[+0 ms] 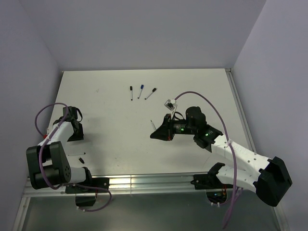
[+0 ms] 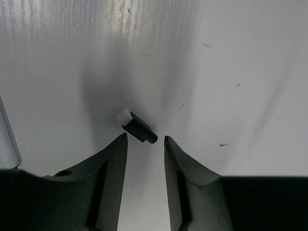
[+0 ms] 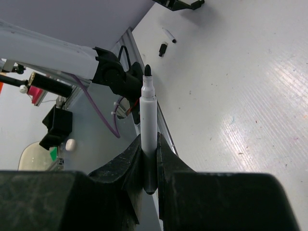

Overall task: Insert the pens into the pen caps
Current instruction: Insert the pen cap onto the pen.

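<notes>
Top view: three pens (image 1: 141, 91) lie in a row near the far edge of the surface (image 1: 110, 139), about mid-width. They look capped, though they're too small for us to be sure. The left fingers (image 1: 76, 134) point down near the left edge. The right fingers (image 1: 159, 134) sit near the centre with a pen (image 1: 152, 123).

Left wrist: fingers partly open, holding nothing. A black cap (image 2: 140, 128) lies flat just ahead of the tips, in line with the gap, not gripped yet.

Right wrist: fingers closed on the pen's barrel, bare dark tip pointing out. Beyond it, a second cap (image 3: 162, 49) and a second loose pen (image 3: 168, 34) lie on the surface.

We judge three done, this pair under way, and probably one more pair left.
</notes>
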{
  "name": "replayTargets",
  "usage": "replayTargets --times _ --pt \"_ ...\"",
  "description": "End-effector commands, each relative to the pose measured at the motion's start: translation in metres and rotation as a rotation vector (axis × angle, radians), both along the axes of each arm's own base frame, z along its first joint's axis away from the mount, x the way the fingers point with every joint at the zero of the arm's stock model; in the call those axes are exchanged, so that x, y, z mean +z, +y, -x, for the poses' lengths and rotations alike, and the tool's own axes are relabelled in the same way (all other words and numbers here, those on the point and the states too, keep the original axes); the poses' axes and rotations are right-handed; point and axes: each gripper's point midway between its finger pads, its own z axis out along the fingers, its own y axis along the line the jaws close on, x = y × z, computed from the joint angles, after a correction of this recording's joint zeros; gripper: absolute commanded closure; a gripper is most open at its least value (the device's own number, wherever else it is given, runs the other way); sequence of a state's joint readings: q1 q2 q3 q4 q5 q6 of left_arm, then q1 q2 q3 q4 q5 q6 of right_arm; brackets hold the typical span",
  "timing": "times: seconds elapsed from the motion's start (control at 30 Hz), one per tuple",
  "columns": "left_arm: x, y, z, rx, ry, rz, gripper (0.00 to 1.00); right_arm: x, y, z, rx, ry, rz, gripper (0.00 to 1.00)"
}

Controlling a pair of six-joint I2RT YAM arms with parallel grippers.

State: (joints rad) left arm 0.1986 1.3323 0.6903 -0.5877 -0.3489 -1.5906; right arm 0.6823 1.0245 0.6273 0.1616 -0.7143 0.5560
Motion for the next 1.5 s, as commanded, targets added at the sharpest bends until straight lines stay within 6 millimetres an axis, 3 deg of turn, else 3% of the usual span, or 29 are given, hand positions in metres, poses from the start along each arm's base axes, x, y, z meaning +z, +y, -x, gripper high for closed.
replayTargets --times 0.0,0.3,1.03,1.47 --pt "0.006 0.005 -0.010 0.024 -0.032 -0.016 0.59 0.005 -0.003 0.000 -0.009 -0.043 -0.013 1.00" --pt "0.011 0.012 -0.010 0.037 -0.033 -0.033 0.58 0.005 -0.003 -0.001 -0.013 -0.046 -0.011 1.00" --pt "-0.007 0.022 -0.003 0.036 0.085 -0.029 0.59 0.003 -0.004 -0.002 -0.022 -0.046 -0.002 1.00" --pt "-0.018 0.022 -0.003 -0.032 0.179 -0.017 0.67 0.005 -0.006 -0.004 -0.035 -0.058 0.001 1.00"
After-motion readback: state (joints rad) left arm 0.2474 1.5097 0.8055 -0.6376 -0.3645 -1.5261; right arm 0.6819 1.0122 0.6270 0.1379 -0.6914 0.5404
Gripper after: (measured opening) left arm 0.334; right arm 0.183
